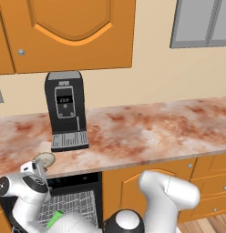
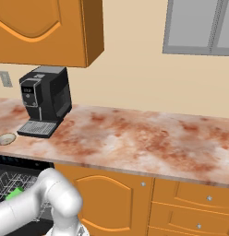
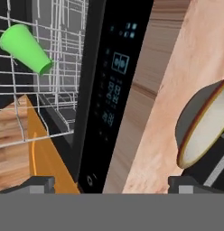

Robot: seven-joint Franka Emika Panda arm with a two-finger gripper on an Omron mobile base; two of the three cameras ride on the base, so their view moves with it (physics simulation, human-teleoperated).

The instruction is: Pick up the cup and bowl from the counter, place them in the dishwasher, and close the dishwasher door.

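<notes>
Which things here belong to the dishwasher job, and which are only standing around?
Job:
- cup, already in the rack
- bowl, on the counter
- dishwasher, open

Not the job:
- coffee machine
- orange cabinets
- window

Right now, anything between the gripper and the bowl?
Nothing visible. The open gripper faces the bowl, which sits at the counter front edge by the coffee machine; no object lies in between. The cup is already in the dishwasher rack.
</notes>
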